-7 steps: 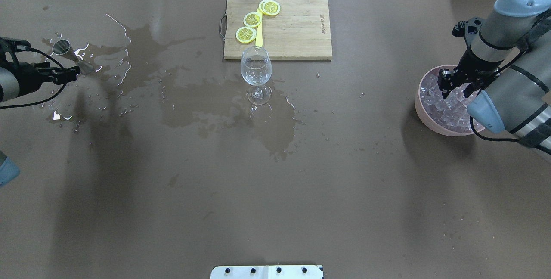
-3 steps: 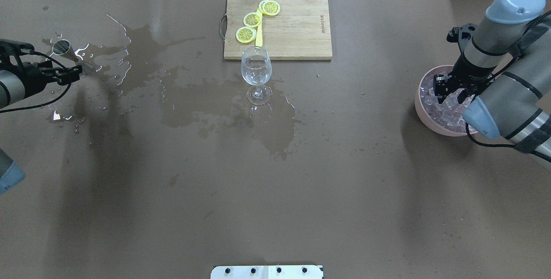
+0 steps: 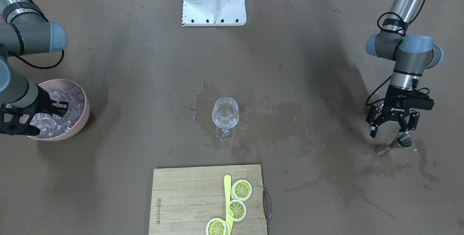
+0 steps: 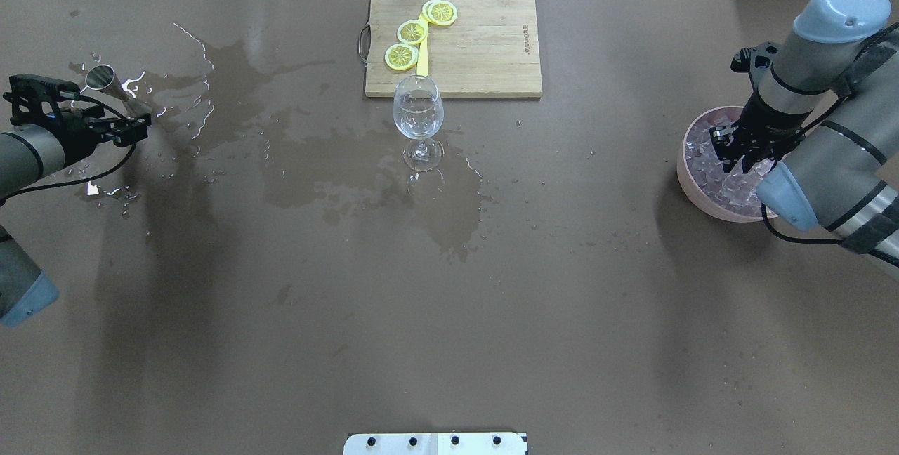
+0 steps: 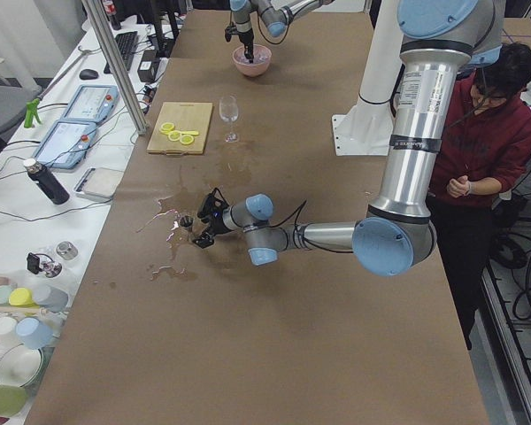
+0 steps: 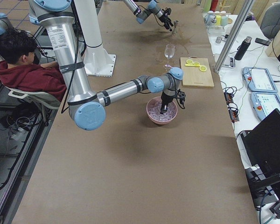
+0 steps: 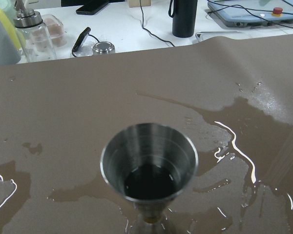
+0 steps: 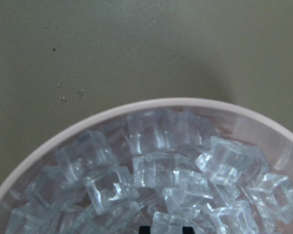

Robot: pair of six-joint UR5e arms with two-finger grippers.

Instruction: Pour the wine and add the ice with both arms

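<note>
Now my ROBOTIQ left gripper (image 3: 390, 131) gapes empty by the jigger (image 3: 403, 140); right gripper (image 4: 736, 158), at three o'clock, amid ice (image 8: 156, 170): can't tell.

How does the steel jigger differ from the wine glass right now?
The jigger is opaque steel; the wine glass is clear. The jigger is a short cup; the glass is taller, on a thin stem. The jigger stands near the table's end on the robot's left; the glass stands mid-table, next to the cutting board. Both are upright on wet patches, each with a little liquid.
</note>
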